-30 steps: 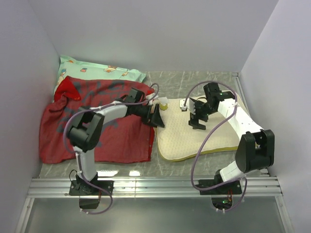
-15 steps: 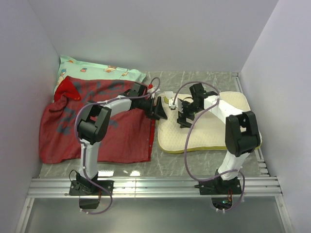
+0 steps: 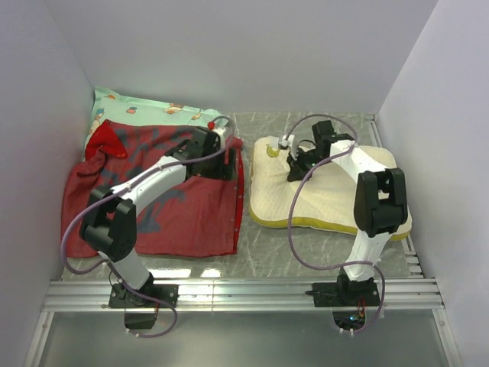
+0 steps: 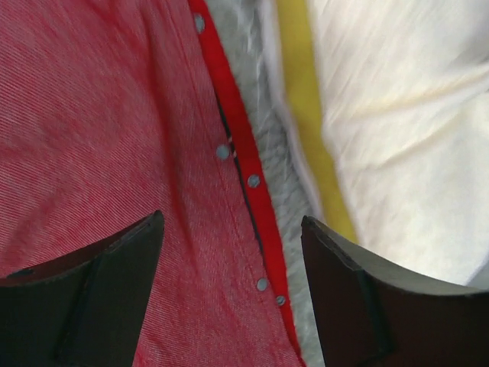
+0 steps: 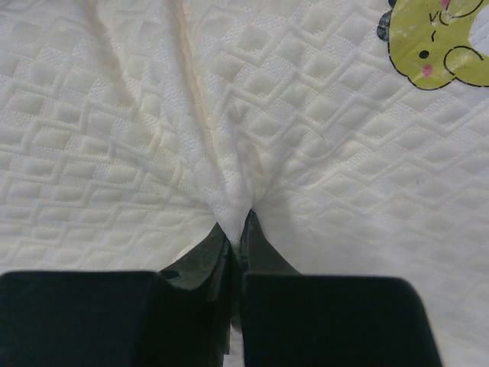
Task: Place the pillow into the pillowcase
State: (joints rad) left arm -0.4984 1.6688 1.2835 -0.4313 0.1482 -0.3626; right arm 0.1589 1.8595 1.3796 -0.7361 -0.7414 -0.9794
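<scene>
The red pillowcase (image 3: 176, 214) lies flat on the left of the table, its snap-studded edge (image 4: 252, 183) facing right. Beside it on the right is the cream dimpled pillow (image 3: 336, 202), whose yellow edge band (image 4: 306, 99) runs a narrow gap away from the pillowcase (image 4: 92, 138). My left gripper (image 4: 231, 222) hovers open over that snap edge, nothing between its fingers; in the top view the left gripper (image 3: 221, 162) is at the pillowcase's far right corner. My right gripper (image 5: 241, 222) is shut, pinching a raised fold of the pillow (image 5: 153, 115) near its far left corner (image 3: 296, 164).
A mint-green printed pillow (image 3: 145, 111) lies at the back left, partly under the pillowcase. A yellow-green cartoon patch (image 5: 432, 46) sits on the cream pillow close to the right gripper. White walls close in three sides. An aluminium rail (image 3: 244, 294) runs along the near edge.
The right gripper moved toward the pillow's far left corner and closed on a fold of it. The left gripper drew back left, over the pillowcase's snap edge.
</scene>
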